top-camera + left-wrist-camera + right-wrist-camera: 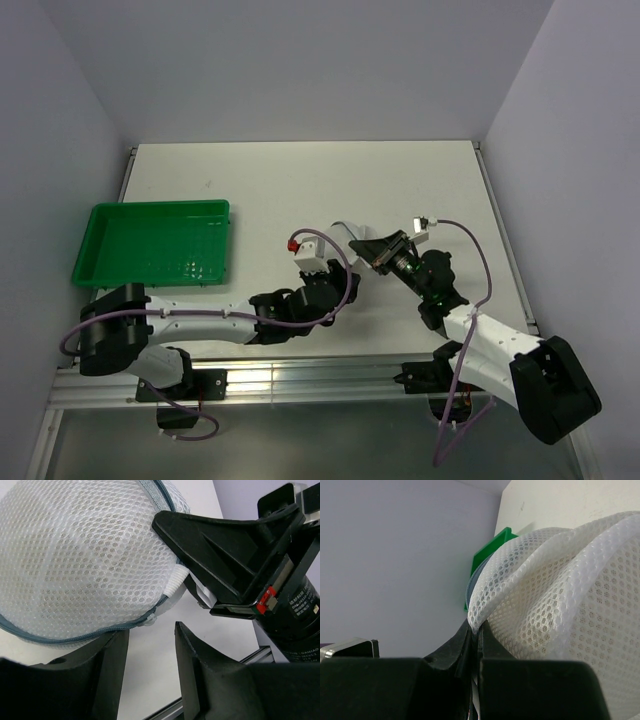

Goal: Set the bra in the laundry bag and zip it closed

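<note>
1. Left wrist view: the laundry bag [75, 565] is a domed pouch of white honeycomb mesh. Grey-blue zipper trim [70, 636] runs along its lower edge, and the teeth are meshed along the stretch that shows. A dim tan shade shows through the mesh; whether that is the bra cannot be told.
2. The bag is held up above the middle of the white table [300, 180], between the two grippers and well to the right of the green tray [160, 206].
3. The left arm [200, 320] stretches low from its base, rightward along the near side of the table. The left gripper [150, 640] sits just beside the bag with its fingers spread, and only bare table shows between them.
4. The right arm [480, 340] bends in from the right. The right gripper [476, 632] is pressed together on a fold of mesh at the bag's edge, next to a white tab [174, 584].
5. Count: one tray, one bag, two arms, two grippers.
</note>
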Robot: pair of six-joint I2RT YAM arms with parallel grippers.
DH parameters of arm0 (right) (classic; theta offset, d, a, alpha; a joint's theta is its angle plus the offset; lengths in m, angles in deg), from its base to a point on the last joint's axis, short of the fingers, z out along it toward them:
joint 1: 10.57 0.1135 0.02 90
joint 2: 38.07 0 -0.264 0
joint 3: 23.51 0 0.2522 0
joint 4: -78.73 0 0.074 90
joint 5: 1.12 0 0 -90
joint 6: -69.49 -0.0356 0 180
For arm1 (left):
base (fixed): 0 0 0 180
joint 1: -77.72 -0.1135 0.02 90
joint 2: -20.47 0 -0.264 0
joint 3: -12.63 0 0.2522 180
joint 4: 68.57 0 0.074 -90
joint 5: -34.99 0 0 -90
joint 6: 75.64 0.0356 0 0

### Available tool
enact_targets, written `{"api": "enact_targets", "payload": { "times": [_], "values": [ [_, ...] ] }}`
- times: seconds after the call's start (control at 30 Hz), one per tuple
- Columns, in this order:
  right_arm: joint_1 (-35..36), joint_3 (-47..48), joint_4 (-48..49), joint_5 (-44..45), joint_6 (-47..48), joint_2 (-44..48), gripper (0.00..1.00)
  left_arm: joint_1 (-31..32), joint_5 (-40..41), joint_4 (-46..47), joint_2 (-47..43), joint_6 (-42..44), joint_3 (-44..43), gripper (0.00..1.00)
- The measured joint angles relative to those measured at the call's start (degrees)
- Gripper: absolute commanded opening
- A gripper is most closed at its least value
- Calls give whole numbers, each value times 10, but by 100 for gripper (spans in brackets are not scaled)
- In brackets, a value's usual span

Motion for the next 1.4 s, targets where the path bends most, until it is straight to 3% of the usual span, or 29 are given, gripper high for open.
{"api": "enact_targets", "payload": {
  "times": [0.13,0.27,0.53,0.73,0.77,0.83,1.1,1.4],
  "values": [
    [0,-3,-2,7,5,16,0,-7,-8,16,6,0,0,47],
    [0,-5,-12,13,16,32,0,-18,-12,27,14,0,0,38],
    [0,-5,-16,17,23,39,0,-23,-11,42,14,13,6,33],
    [0,-10,-15,16,23,38,0,-23,-11,50,14,16,10,15],
    [0,-11,-15,16,23,37,0,-23,-12,52,14,16,11,7],
    [0,-13,-15,16,23,36,0,-23,-13,56,14,15,16,0],
    [0,-16,-35,12,39,36,0,-20,-25,66,9,15,35,0],
    [-45,14,-56,-81,61,-7,0,-14,-40,79,-93,15,137,0]
  ]
}}
